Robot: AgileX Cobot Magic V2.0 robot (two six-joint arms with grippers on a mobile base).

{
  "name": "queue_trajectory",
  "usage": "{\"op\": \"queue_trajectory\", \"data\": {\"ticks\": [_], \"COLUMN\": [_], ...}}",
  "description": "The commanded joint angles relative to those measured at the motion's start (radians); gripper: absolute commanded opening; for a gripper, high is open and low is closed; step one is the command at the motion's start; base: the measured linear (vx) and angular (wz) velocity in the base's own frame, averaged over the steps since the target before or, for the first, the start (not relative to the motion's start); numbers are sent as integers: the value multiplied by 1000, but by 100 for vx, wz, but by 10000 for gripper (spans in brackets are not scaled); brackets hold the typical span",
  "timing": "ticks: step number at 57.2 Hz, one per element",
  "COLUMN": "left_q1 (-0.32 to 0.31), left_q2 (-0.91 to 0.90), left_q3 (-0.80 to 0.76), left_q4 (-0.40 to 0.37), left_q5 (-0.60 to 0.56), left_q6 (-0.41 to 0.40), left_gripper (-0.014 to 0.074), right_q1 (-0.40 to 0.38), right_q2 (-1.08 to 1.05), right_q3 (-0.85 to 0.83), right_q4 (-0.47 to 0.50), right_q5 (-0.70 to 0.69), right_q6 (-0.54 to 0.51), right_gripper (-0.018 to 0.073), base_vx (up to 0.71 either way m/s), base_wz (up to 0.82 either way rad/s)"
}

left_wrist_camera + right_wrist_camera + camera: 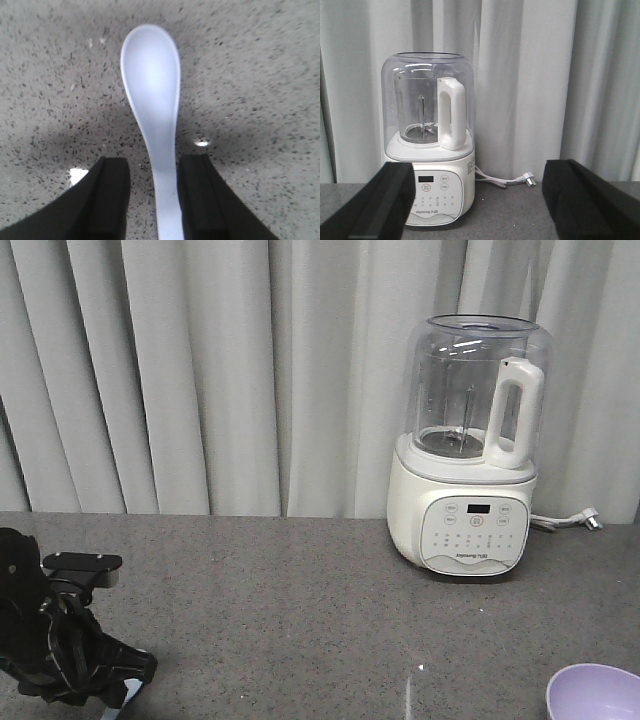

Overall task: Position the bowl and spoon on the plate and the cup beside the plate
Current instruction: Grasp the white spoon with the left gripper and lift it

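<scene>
Spoon [152, 85] — pickup stage; prob. nothing placed yet.
L gripper [154, 162] spread astride handle, not clamped; R gripper [480, 170] spread, empty; bowl [593, 692] at 5 o'clock in front view — plate, cup unseen.

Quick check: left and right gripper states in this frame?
Left gripper: open, astride the spoon handle, not yet clamped.
Right gripper: open, holding nothing.

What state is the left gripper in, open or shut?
Open. The left gripper straddles the spoon handle, with bare counter showing in the gap beside it.
</scene>
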Motion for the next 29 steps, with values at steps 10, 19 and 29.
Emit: {"op": "queue_trajectory", "data": {"ticks": [10, 19, 29], "left_q1": [-38, -37, -37], "left_q2": [-27, -27, -27], "left_q3": [-34, -34, -34], "left_q4": [1, 17, 27], "left_q5": [-49, -43, -41], "left_q6": [-11, -12, -15], "left_gripper": [362, 366, 414], "right_q1": [13, 15, 15], "right_q2": [2, 2, 2], "right_q3": [-32, -32, -32], "right_q4": [-4, -4, -4], "right_q5": [-83, -83, -82], "right_q6": [-6, -7, -7], "right_gripper": [567, 567, 567], "base_vx": [0, 0, 0], "base_wz": [0, 0, 0]}}
